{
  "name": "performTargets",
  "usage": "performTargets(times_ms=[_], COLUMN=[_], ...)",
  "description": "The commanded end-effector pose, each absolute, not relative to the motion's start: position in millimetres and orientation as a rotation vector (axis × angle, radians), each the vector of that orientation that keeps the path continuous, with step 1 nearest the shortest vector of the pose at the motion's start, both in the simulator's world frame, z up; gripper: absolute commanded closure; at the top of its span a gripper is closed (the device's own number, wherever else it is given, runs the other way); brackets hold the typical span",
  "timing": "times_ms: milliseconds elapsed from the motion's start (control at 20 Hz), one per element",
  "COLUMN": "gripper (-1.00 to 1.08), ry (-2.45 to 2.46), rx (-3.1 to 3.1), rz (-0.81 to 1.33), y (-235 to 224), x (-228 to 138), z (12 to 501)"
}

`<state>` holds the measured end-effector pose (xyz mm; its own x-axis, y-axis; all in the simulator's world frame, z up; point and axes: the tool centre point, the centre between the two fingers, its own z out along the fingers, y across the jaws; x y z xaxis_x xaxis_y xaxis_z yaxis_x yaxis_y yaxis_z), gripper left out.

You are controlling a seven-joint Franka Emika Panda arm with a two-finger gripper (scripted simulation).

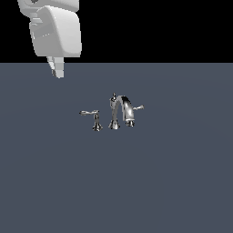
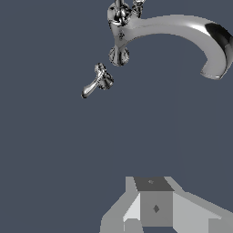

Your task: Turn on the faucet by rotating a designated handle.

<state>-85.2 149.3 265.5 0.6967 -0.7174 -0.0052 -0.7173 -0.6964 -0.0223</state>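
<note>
The faucet (image 1: 121,112) is a small chrome set standing on the dark grey floor, its arched spout (image 2: 175,26) curving over to an open mouth. The handle (image 1: 92,116) stands on its own flared post at the exterior view's left of the spout, its slim arm pointing further left. In the wrist view the handle (image 2: 97,82) lies apart from the spout base. My gripper (image 1: 57,70) hangs high above the floor, far up and to the exterior view's left of the handle, touching nothing. Its fingers (image 2: 154,195) look pressed together, with nothing held.
A second, shorter chrome lever (image 1: 138,108) sticks out on the exterior view's right of the spout. The dark grey floor (image 1: 173,182) spreads flat all around the faucet.
</note>
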Motion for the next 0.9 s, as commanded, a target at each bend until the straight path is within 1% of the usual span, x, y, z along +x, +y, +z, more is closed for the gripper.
performTargets(times_ms=[0, 850], gripper=[1.08, 1.08], ry=[1.272, 1.676], rx=[-2.847, -2.648], rz=[-0.006, -0.005], y=[152.7, 157.1], x=[-72.9, 17.4], z=[253.0, 162.5])
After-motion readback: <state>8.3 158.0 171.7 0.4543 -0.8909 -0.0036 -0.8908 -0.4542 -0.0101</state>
